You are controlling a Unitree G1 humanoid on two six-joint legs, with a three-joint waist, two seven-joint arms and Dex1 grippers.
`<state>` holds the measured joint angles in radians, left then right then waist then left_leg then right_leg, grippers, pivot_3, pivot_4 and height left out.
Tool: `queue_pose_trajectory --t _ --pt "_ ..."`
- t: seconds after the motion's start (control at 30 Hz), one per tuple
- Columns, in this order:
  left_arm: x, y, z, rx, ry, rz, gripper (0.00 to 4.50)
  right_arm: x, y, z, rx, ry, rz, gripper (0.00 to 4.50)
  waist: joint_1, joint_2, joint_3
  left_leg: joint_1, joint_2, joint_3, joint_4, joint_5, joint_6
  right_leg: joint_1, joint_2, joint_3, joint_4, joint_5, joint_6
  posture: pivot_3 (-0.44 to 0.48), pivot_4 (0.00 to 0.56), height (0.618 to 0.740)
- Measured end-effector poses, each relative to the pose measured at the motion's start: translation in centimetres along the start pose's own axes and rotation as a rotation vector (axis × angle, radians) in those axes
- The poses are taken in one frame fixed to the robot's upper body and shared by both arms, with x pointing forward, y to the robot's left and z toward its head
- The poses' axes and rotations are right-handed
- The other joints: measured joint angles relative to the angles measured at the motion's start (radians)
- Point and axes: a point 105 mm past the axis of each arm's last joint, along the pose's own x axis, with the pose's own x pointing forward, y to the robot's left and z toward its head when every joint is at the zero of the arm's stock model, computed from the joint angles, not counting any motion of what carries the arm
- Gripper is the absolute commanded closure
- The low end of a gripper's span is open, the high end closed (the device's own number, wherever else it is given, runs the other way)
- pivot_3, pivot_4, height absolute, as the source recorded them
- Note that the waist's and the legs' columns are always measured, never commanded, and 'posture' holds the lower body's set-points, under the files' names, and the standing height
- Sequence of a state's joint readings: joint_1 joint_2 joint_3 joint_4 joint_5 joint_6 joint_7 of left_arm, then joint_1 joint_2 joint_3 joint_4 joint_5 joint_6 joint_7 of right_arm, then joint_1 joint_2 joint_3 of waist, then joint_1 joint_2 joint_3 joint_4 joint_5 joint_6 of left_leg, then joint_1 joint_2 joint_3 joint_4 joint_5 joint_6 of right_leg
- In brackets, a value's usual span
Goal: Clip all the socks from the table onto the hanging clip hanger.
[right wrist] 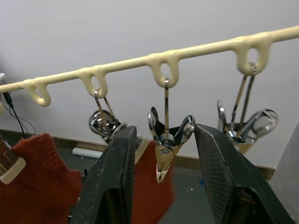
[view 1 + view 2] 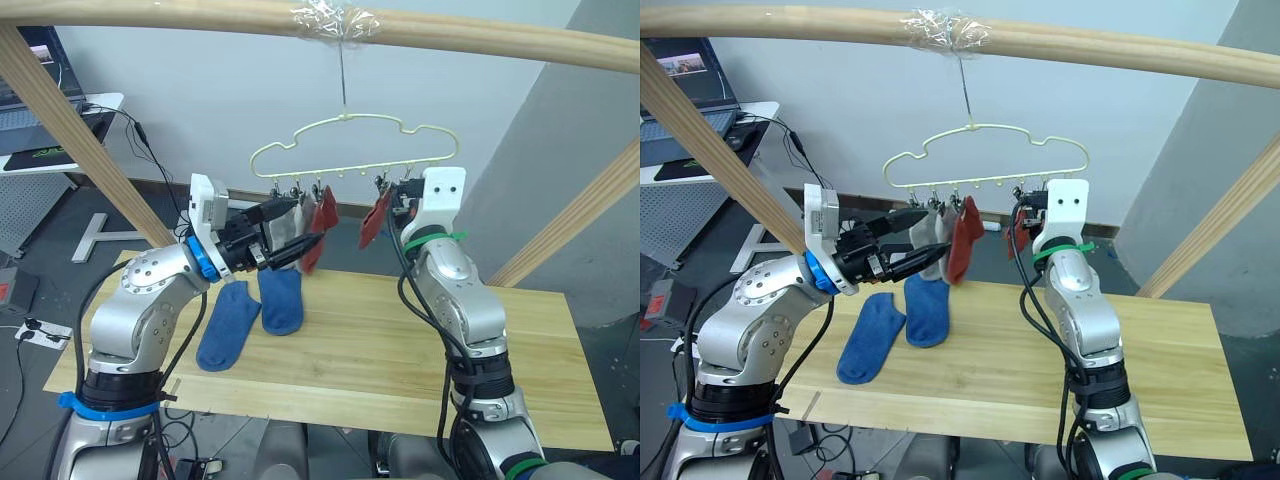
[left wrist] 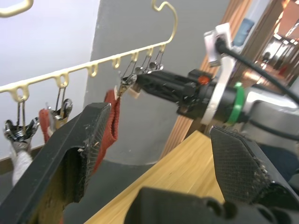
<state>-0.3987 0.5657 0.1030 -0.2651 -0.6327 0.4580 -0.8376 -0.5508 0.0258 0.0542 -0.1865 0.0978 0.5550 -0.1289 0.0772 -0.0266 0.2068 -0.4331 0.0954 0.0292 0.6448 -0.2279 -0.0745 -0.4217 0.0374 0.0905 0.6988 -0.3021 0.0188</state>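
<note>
Up close, right claw (image 1: 163, 172) straddles an empty clip (image 1: 164, 151).

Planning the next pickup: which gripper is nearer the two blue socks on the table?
Left. The left gripper hovers high above the blue socks, up by the hung socks. The right gripper is off to their right, raised at the clip hanger.

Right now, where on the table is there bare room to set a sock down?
The table is bare from the blue socks across to its right end, and along the near edge. It is crowded only at the left rear, where those two socks lie.
</note>
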Motion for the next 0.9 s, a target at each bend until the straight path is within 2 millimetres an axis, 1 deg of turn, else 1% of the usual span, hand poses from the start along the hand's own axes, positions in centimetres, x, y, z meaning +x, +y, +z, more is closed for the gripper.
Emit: queue_pose_trajectory --t 0.1,0.17,0.4,0.5,0.6,0.67,0.7,0.9 --pt "0.1 -0.11 0.43 -0.008 -0.02 -0.011 0.59 0.32 0.62 0.47 0.011 -0.012 0.022 2.51 0.0 0.0 0.0 0.0 0.0 0.0 0.0 0.0 0.0 0.0 0.0 0.0 0.0 0.0 0.0 0.259 0.202 0.74" --pt "0.1 -0.16 0.43 -0.01 -0.02 -0.012 0.59 0.35 0.8 0.45 0.016 -0.012 0.03 2.51 0.0 0.0 0.0 0.0 0.0 0.0 0.0 0.0 0.0 0.0 0.0 0.0 0.0 0.0 0.0 0.26 0.201 0.74" --pt "0.04 -0.4 0.41 -0.007 -0.02 -0.016 0.59 0.45 0.53 0.19 0.027 -0.003 0.022 2.51 0.001 0.0 0.0 0.0 0.0 0.0 0.0 0.0 0.0 0.0 0.0 0.0 0.0 0.0 0.0 0.261 0.203 0.74" --pt "0.03 -0.4 0.38 -0.008 -0.02 -0.015 0.59 0.48 0.32 0.15 0.03 -0.001 0.017 3.06 0.001 0.0 0.0 0.0 0.0 0.0 0.0 0.0 0.0 0.0 0.0 0.0 0.0 0.0 0.0 0.26 0.203 0.74" --pt "0.03 -0.39 0.38 -0.008 -0.02 -0.014 0.59 0.57 0.15 0.29 0.033 -0.005 0.014 4.03 0.001 0.0 0.0 0.0 0.0 0.0 0.0 0.0 0.0 0.0 0.0 0.0 0.0 0.0 0.0 0.26 0.203 0.74" --pt "0.04 -0.39 0.38 -0.009 -0.02 -0.013 0.59 0.6 0.19 0.41 0.033 -0.009 0.017 4.41 0.001 0.0 0.0 0.0 0.0 0.0 0.0 0.0 0.0 0.0 0.0 0.0 0.0 0.0 0.0 0.257 0.204 0.74" --pt "0.05 -0.39 0.38 -0.009 -0.021 -0.012 0.59 0.6 0.22 0.44 0.033 -0.011 0.02 4.48 0.001 0.0 0.0 0.0 0.0 0.0 0.0 0.0 0.0 0.0 0.0 0.0 0.0 0.0 0.0 0.257 0.204 0.74" --pt "-0.04 -0.53 0.03 -0.011 -0.022 -0.007 0.59 0.62 0.13 0.48 0.028 -0.01 0.032 4.48 0.0 0.0 0.0 0.0 0.0 0.0 0.0 0.0 0.0 0.0 0.0 0.0 0.0 0.0 0.0 0.246 0.209 0.74"
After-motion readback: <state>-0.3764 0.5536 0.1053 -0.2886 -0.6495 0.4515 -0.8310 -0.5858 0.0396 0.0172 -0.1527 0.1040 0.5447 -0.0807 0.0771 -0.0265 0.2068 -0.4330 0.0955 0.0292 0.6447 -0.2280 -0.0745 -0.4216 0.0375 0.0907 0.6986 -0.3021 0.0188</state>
